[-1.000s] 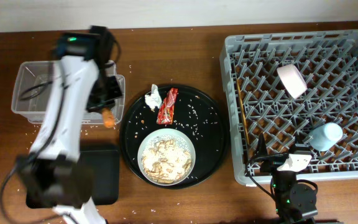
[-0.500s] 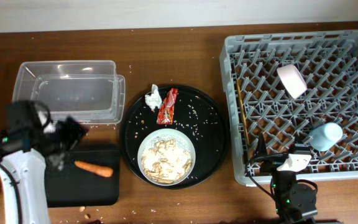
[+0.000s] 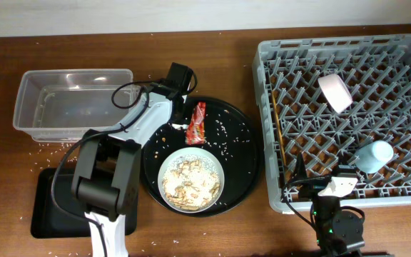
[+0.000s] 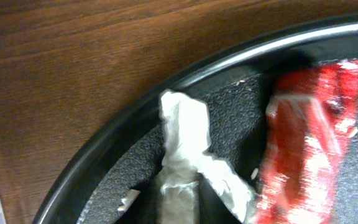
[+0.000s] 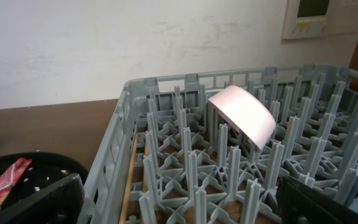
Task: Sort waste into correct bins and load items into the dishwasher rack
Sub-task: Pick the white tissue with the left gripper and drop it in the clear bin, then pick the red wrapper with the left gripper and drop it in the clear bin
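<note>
Left jaws, grip unclear, over tissue (image 4: 184,134) beside red wrapper (image 3: 194,122) in round tray (image 3: 245,168)

text: none legible | red wrapper (image 4: 309,143) — white print on it, too blurred to read | wall panel (image 5: 319,15) — markings too small to read

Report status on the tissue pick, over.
Left gripper over tissue, jaws unseen. Right gripper open, empty, at rack edge. Wrapper close beside tissue.
</note>
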`<state>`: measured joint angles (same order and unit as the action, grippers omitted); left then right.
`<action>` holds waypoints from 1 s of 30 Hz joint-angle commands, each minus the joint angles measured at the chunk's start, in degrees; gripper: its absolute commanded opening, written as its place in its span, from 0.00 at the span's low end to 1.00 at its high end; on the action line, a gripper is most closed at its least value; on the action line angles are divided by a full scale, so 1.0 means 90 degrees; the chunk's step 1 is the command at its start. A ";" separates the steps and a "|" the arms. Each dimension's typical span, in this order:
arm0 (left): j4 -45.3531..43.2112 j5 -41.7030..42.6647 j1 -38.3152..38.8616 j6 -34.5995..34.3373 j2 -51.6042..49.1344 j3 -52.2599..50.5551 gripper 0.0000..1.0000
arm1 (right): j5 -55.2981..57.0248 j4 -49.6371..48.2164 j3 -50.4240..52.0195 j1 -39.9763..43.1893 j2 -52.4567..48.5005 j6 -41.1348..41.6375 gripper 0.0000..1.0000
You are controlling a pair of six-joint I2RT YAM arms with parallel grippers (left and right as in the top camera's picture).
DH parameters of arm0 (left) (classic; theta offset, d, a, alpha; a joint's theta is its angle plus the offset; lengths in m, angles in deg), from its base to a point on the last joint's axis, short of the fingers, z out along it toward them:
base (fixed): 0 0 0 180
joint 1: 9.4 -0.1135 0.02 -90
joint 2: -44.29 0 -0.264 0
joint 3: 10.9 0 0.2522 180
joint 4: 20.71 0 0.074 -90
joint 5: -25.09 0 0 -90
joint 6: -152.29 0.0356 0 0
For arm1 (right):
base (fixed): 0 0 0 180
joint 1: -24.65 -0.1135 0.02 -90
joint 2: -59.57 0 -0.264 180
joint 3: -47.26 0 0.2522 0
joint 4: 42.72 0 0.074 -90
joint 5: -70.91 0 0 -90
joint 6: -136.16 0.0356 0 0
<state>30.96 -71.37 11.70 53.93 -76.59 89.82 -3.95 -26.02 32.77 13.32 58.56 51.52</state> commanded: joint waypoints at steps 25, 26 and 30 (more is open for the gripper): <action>0.2198 0.0408 0.0947 -0.0299 -0.1338 0.1800 0.62 | 0.0012 0.0024 0.0046 0.0012 0.0032 -0.0029 0.98; 0.2198 0.0408 0.0867 -0.0301 -0.1365 0.1800 0.50 | 0.0012 0.0022 0.0046 0.0012 0.0032 -0.0029 0.98; 0.3184 0.0221 0.0678 -0.0325 -0.1226 0.2737 0.00 | 0.0012 0.0024 0.0046 0.0012 0.0032 -0.0029 0.98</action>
<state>56.01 -67.15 19.33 50.93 -87.82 109.18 -3.95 -26.02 32.77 13.32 58.51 51.52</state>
